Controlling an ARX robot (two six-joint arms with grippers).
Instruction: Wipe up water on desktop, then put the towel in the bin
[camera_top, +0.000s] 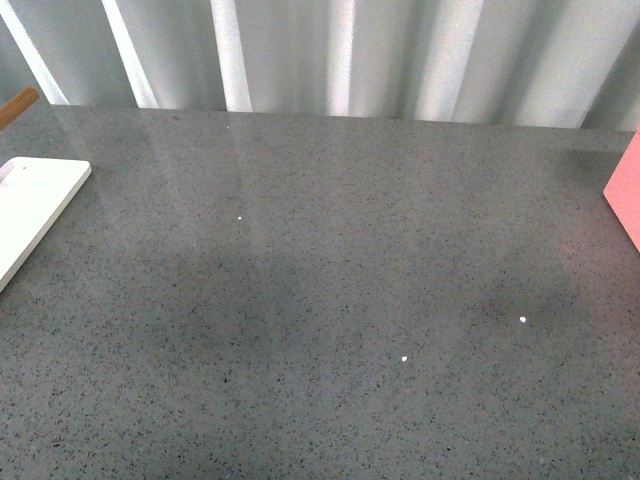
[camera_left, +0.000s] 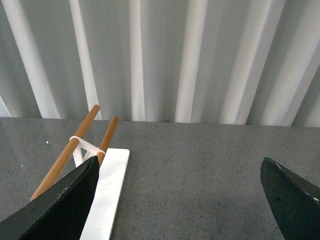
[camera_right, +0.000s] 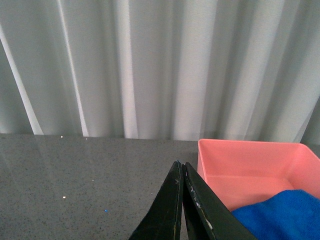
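The speckled dark-grey desktop (camera_top: 320, 300) fills the front view, where neither arm shows. In the right wrist view the blue towel (camera_right: 280, 215) lies inside the pink bin (camera_right: 250, 160). My right gripper (camera_right: 181, 165) is shut with nothing between its jaws, hanging over the desktop beside the bin's near wall. My left gripper (camera_left: 180, 172) is open and empty above bare desktop (camera_left: 190, 175). A pink edge of the bin (camera_top: 625, 195) shows at the far right of the front view.
A flat white board (camera_top: 30, 205) lies at the left edge, with two wooden rods (camera_left: 75, 147) tied by a white band behind it. A few tiny white specks (camera_top: 404, 358) dot the desktop. White curtains (camera_top: 330, 55) hang behind the table's far edge.
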